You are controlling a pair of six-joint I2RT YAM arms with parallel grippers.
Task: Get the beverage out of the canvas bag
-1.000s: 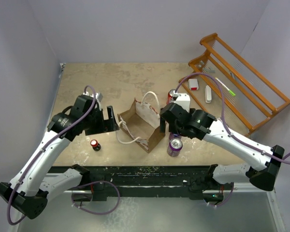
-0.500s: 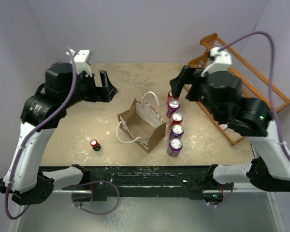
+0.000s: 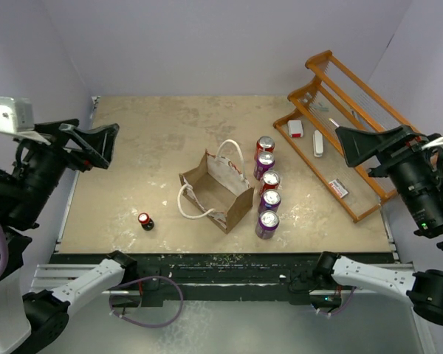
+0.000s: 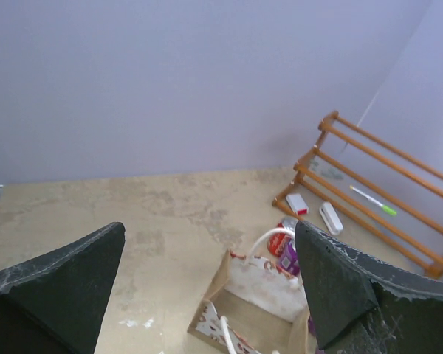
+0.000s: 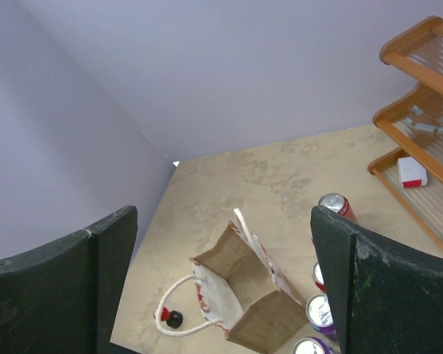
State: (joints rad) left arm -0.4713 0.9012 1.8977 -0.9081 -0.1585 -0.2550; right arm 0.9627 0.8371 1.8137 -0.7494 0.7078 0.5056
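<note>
Both arms have lifted outward; the left gripper and right gripper jaws gape wide, empty. The canvas bag sits mid surface, with five cans just beside it; a careless return could topple them.

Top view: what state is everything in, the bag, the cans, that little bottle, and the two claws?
canvas bag: upright, mouth open, nothing visible inside.
cans: five, upright in a row on the table beside the bag, all outside it.
small bottle: upright, red cap on.
left claw: open, empty, high above the table.
right claw: open, empty, high above the table.
</note>
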